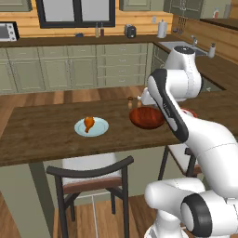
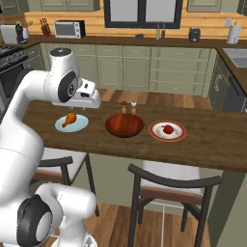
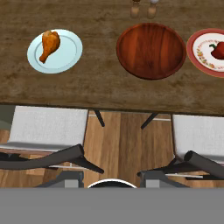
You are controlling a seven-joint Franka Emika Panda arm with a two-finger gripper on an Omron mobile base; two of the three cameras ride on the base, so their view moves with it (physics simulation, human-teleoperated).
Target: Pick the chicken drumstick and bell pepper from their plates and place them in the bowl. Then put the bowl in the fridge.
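Hovering high above the counter edge with nothing between its fingers, whose spread I cannot tell, the gripper is surveying the chicken drumstick on its pale blue plate, the empty bowl and the bell pepper, probably choosing a first pick.

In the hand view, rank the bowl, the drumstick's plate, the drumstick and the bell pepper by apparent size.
1. bowl
2. pale blue plate
3. chicken drumstick
4. bell pepper, cut off by the frame edge, so its rank against the drumstick is unsure.
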